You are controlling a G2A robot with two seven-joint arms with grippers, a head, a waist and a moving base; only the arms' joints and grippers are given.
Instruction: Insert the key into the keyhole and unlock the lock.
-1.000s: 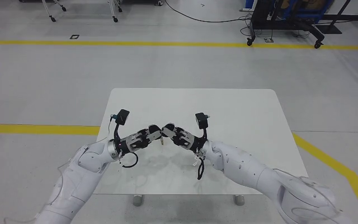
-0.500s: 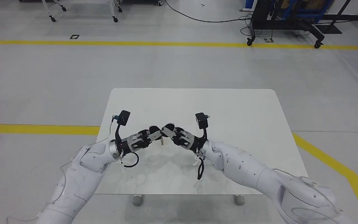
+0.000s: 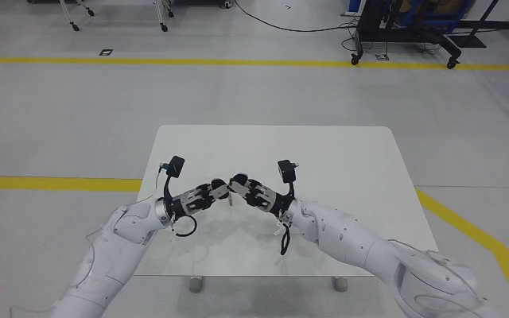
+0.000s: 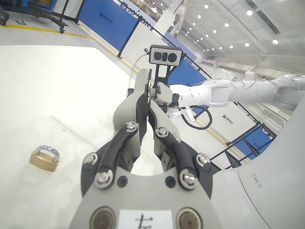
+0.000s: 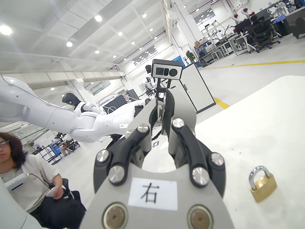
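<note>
A brass padlock (image 4: 44, 159) with a silver shackle lies on the white table (image 3: 342, 159), just below the spot where the two grippers meet; it is also in the right wrist view (image 5: 262, 187). My left gripper (image 3: 224, 189) and right gripper (image 3: 237, 187) are tip to tip above the table, left of its centre. A thin silver key (image 4: 148, 89) shows edge-on between the left fingers, which are shut on it. Between the right fingers a silver piece of the key (image 5: 160, 111) shows, but they are opening and no longer grip it. The keyhole is hidden.
The white tabletop stretches out bare toward the back and the right side (image 3: 350, 207). Its front edge (image 3: 238, 274) runs just under both forearms. Yellow floor lines (image 3: 71, 184) pass beyond the table.
The left arm's elbow has shifted slightly; the grippers stay joined at the same spot and the padlock has not moved.
</note>
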